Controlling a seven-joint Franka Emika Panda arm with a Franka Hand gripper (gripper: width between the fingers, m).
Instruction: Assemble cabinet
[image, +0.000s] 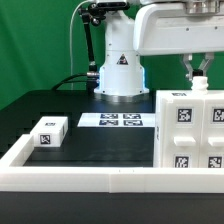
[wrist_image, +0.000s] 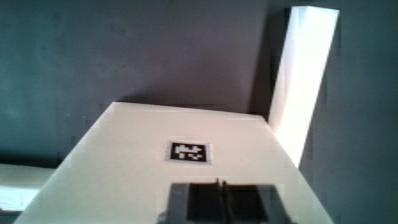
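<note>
The white cabinet body stands at the exterior view's right and carries several black-and-white tags. A smaller white block with one tag lies apart at the exterior view's left. My gripper hangs right over the top of the cabinet body. In the wrist view the gripper shows two dark fingers pressed together with only a thin line between them and nothing visible held. It sits low over a white tagged face of the cabinet body. Whether the fingertips touch that face is hidden.
The marker board lies flat in front of the robot base. A low white border rail runs along the front and the exterior view's left. A white strip stands beyond the cabinet body in the wrist view.
</note>
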